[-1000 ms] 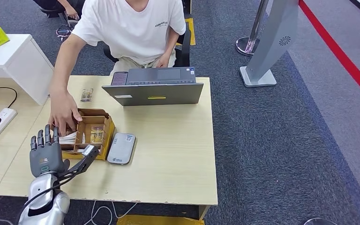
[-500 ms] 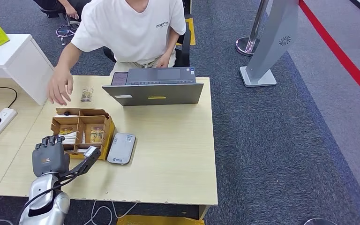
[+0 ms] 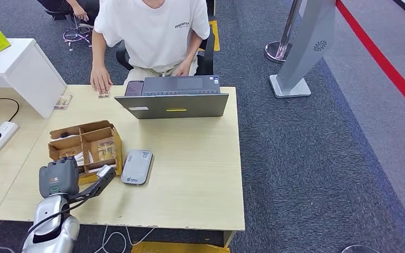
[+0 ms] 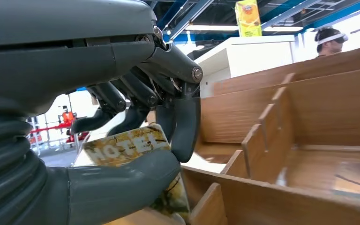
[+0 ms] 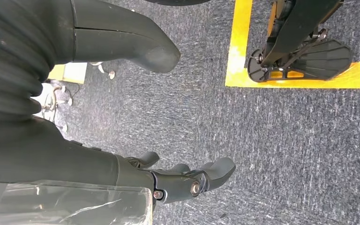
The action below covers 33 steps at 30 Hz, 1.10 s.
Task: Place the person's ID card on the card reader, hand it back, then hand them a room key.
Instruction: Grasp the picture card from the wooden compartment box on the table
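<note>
Fingers [image 4: 183, 126] of the left hand [image 3: 59, 179] are clamped with the thumb on a room key [image 4: 131, 150] printed HOTEL, as the left wrist view makes plain, right at the near edge of the cardboard organiser box [image 3: 87, 138] on the worktop [image 3: 190, 158]. A second ago that hand stood upright with fingers spread; now it has curled over and dipped into the box, so the key pick looks made. The box itself has twisted a little under the contact. Just beside it lies the grey card reader [image 3: 136, 166], with no card on it. Down low, the right hand [image 5: 187, 180] hangs over the carpet, fingers loosely apart and holding nothing. Further out, past the laptop [image 3: 173, 99], the person's hand [image 3: 101, 81] has pulled away from the box and now rests on the far edge of the worktop, on a small card [image 3: 104, 95], possibly the returned ID, though too small to tell. Another card [image 3: 63, 101] lies near the white cabinet [image 3: 21, 74]. Judging by this, the reader step seems done and the handover of the key comes next.
</note>
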{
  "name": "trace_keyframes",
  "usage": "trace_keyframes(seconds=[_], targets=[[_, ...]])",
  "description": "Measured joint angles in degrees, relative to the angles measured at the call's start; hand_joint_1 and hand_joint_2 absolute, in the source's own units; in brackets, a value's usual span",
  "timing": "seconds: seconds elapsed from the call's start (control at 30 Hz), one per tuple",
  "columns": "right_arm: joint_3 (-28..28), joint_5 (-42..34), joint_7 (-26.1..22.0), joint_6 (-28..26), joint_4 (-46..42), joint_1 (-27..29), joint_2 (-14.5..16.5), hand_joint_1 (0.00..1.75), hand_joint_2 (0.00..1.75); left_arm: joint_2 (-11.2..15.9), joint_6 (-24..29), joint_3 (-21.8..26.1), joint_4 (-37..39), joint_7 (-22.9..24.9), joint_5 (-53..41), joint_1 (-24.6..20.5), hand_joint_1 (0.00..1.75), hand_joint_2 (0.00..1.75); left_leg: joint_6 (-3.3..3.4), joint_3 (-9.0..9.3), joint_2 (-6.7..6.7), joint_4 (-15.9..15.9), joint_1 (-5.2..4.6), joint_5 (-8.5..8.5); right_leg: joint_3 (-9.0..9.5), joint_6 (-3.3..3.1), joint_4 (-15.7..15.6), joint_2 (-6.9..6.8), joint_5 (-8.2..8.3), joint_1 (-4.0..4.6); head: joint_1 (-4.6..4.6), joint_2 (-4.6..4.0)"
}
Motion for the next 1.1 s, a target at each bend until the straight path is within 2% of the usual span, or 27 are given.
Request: trace_keyframes(seconds=[0.37,0.57,0.73,0.9,1.1], targets=[[-0.11,0.17,-0.16,-0.04,0.00,0.01,-0.01,0.00,1.75,-1.15,0.41,0.01,-3.06,-1.33,0.13,0.41,1.75,1.75,0.00,-0.01,0.00,0.00,0.00,0.00,0.00,0.00,0.00,0.00,0.00,0.00,0.01,0.00],[-1.05,0.05,-0.15,-0.07,0.00,0.04,-0.01,0.00,1.75,-1.55,-2.29,-0.47,-10.18,-2.75,2.63,1.69,1.75,1.75,0.00,-0.01,0.00,0.01,0.00,0.00,-0.02,0.00,0.00,0.00,0.00,0.00,0.01,0.00],[-1.70,-0.01,-0.19,-0.11,0.00,0.07,-0.02,0.00,1.75,-1.07,-4.49,-3.03,-16.85,-2.95,5.76,2.10,1.75,1.75,0.00,0.00,0.00,0.02,0.00,0.00,-0.02,0.00,0.00,0.00,0.00,0.00,-0.01,0.00],[-2.45,0.02,-0.31,-0.08,0.00,0.05,-0.03,0.00,1.75,0.70,-6.38,-6.85,-22.83,-2.81,8.76,0.27,1.75,1.75,0.00,0.01,-0.01,0.04,0.00,0.00,0.02,0.01,0.00,-0.01,0.01,0.00,0.01,0.00],[-2.58,1.29,-0.74,0.18,0.00,0.03,-0.03,0.00,1.75,1.74,-6.38,-8.99,-24.97,-1.40,7.87,-3.52,1.75,1.75,0.02,-0.01,-0.03,0.09,0.01,0.03,-0.09,0.03,0.00,-0.02,0.03,0.01,-0.01,0.00]])
